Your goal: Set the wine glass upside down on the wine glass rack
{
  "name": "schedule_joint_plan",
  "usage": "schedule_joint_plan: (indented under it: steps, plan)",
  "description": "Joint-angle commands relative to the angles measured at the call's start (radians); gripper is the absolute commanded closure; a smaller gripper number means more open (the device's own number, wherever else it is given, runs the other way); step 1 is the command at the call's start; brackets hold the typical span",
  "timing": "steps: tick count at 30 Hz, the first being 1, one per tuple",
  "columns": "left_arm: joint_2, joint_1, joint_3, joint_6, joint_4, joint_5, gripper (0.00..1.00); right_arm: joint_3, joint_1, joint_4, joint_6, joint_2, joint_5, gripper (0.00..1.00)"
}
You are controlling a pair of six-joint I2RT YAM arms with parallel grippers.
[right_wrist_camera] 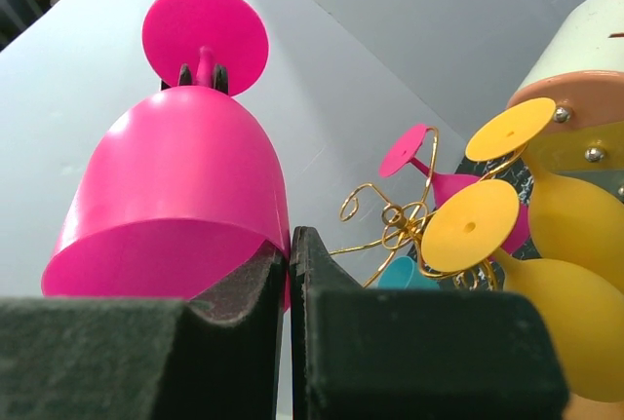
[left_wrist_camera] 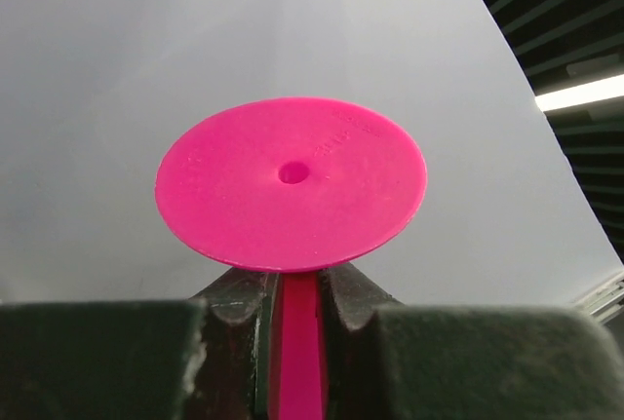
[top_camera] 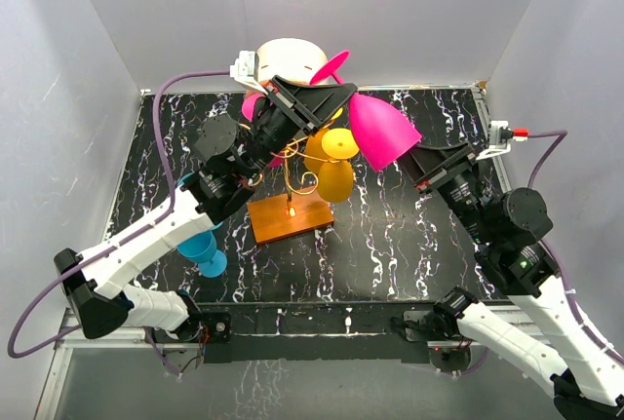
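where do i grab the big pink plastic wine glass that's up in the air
Grip the big pink plastic wine glass by its thin stem, just under the flat round foot, coming across it from the side. It is foot-up, mouth-down; the stem fits between narrow jaws and the foot stops slipping. The left claw grips there.

Nothing here can be read: no text, label, brand name, number or sign. One trace of marking is a faint raised patch on the round foot of the pink wine glass (left_wrist_camera: pixel 292 215), seen in the left wrist view just up and to the right of the small hole in the foot's centre. It is too faint and blurred to make out as letters or figures.
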State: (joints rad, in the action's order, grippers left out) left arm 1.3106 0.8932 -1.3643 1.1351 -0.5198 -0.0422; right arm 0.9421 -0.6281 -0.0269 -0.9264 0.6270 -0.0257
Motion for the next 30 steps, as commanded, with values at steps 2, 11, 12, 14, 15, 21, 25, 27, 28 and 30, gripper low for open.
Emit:
schedule_joint_plan:
  steps: [2, 11, 12, 14, 15, 21, 25, 27, 28, 30]
  plan:
    - [-0.076, 0.004, -0.026, -0.148, -0.019, 0.0, 1.0, 0.043, -0.003, -0.07, 0.011, -0.042, 0.008, 0.7]
    - [-0.092, 0.003, -0.209, -0.386, 0.347, 0.091, 1.0, 0.161, -0.003, -0.484, 0.155, -0.097, 0.035, 0.24]
    - [-0.097, 0.004, -0.224, -0.409, 0.388, 0.105, 1.0, 0.176, -0.003, -0.517, 0.164, -0.109, 0.042, 0.23]
    - [-0.107, 0.003, -0.249, -0.455, 0.463, 0.14, 1.0, 0.213, -0.004, -0.56, 0.181, -0.116, 0.064, 0.21]
    - [-0.116, 0.003, -0.26, -0.481, 0.5, 0.156, 1.0, 0.235, -0.004, -0.572, 0.187, -0.116, 0.075, 0.21]
    - [-0.166, 0.003, -0.311, -0.659, 0.757, 0.205, 1.0, 0.364, -0.003, -0.561, 0.159, -0.046, 0.168, 0.2]
    - [-0.207, 0.004, -0.352, -0.766, 0.905, 0.163, 1.0, 0.437, -0.004, -0.541, 0.1, 0.04, 0.258, 0.21]
    - [-0.242, 0.004, -0.362, -0.809, 0.958, 0.107, 1.0, 0.457, -0.004, -0.53, 0.07, 0.078, 0.296, 0.21]
    - [-0.259, 0.003, -0.365, -0.827, 0.982, 0.073, 1.0, 0.463, -0.004, -0.526, 0.05, 0.095, 0.311, 0.22]
    - [-0.292, 0.003, -0.372, -0.859, 1.024, 0.001, 1.0, 0.467, -0.004, -0.514, 0.032, 0.122, 0.341, 0.23]
